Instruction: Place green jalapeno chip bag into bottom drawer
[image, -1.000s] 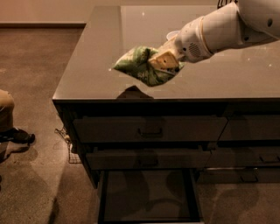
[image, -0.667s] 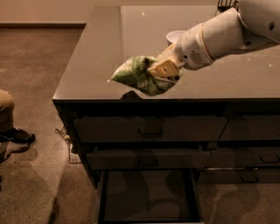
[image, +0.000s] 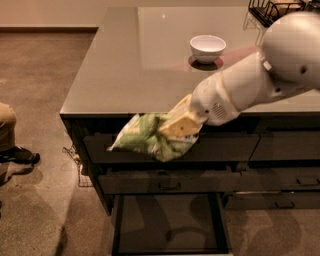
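Camera view looks down on a dark worktop (image: 135, 65) with three stacked drawers below its front edge. The hand (image: 182, 125) hangs just in front of that edge, a little above worktop height, its tan fingers (image: 176, 129) pinched on the right end of the green jalapeno chip bag (image: 145, 139). The bag is in the air, trailing left and slightly down from the grip, touching neither worktop nor floor. Directly below it the bottom drawer (image: 167, 227) stands pulled out, with its dark floor bare.

The bag looks light and soft: crumpled foil, puffed like a pillow, sagging away from the pinch. Foil of this sort is likely slippery, and the chips inside are brittle, so a hard squeeze across the middle would probably crush them. The present hold at one end seems the sensible place, since the fingers gather film and not contents. Being so light, the bag may swing or twist on the way down, and it should drop harmlessly once released low over the tray.

A white bowl (image: 207, 48) sits well back on the worktop, apart from all this.
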